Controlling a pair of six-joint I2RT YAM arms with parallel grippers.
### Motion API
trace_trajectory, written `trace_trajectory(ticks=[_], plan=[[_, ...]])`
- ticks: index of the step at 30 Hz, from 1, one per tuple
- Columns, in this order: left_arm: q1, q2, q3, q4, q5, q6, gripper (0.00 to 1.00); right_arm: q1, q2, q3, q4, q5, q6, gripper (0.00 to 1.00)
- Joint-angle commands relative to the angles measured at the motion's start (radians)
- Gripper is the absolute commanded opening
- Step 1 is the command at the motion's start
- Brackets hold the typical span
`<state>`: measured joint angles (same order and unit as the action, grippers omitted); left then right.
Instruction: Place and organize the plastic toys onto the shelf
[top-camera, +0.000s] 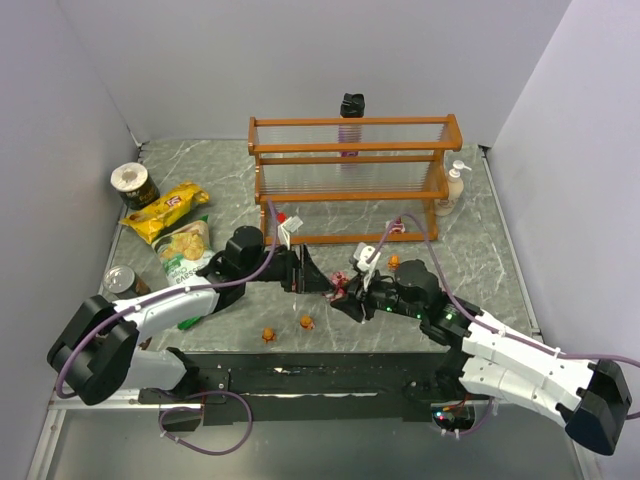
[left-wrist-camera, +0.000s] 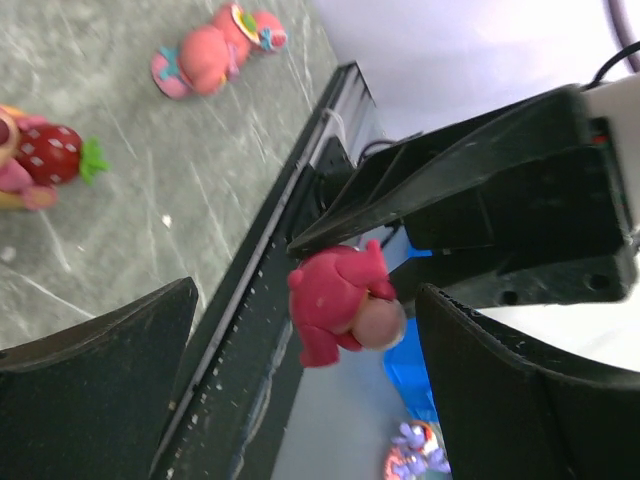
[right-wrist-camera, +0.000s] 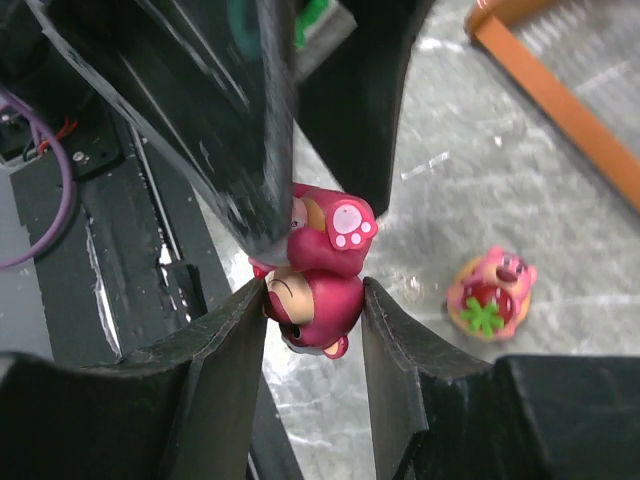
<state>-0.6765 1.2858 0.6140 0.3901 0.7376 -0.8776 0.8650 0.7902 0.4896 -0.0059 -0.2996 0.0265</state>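
pink bear toy (right-wrist-camera: 315, 265): long axis runs along the r gripper (right-wrist-camera: 313, 292) fingers, head twd r wrist, paw-print foot pointing out past the tips. both arms reach inward, grippers meeting just in front of shelf (top-camera: 350, 160) centre. r gripper pinches the bear. l gripper (left-wrist-camera: 305, 300) wide open, fingers straddling it w/ gaps.

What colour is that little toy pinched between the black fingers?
Deep pink toy, with a paler pink paw sole; clearest in the right wrist view.
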Motion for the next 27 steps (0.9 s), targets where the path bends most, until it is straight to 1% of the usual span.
trace_trajectory(ticks=[1,5,9,13,20,24,27], plan=[[-0.012,-0.014,0.043,-0.016,0.054,-0.031,0.96,0.034,0.024,0.076,-0.014,0.025,-0.094,0.00],[-0.014,-0.013,0.067,-0.066,0.033,-0.040,0.96,0.069,0.059,0.104,-0.040,0.068,-0.125,0.00],[-0.012,-0.005,0.090,-0.117,-0.004,-0.041,0.96,0.117,0.089,0.133,-0.100,0.167,-0.164,0.00],[-0.012,0.017,0.092,-0.120,-0.001,-0.058,0.96,0.155,0.092,0.145,-0.115,0.235,-0.188,0.00],[-0.012,0.076,0.095,-0.118,0.023,-0.090,0.96,0.181,0.113,0.168,-0.108,0.319,-0.220,0.00],[-0.012,0.095,0.096,-0.108,0.022,-0.101,0.99,0.187,0.129,0.176,-0.098,0.338,-0.237,0.00],[-0.012,0.098,0.104,-0.118,0.008,-0.100,0.91,0.189,0.141,0.178,-0.101,0.347,-0.244,0.00]])
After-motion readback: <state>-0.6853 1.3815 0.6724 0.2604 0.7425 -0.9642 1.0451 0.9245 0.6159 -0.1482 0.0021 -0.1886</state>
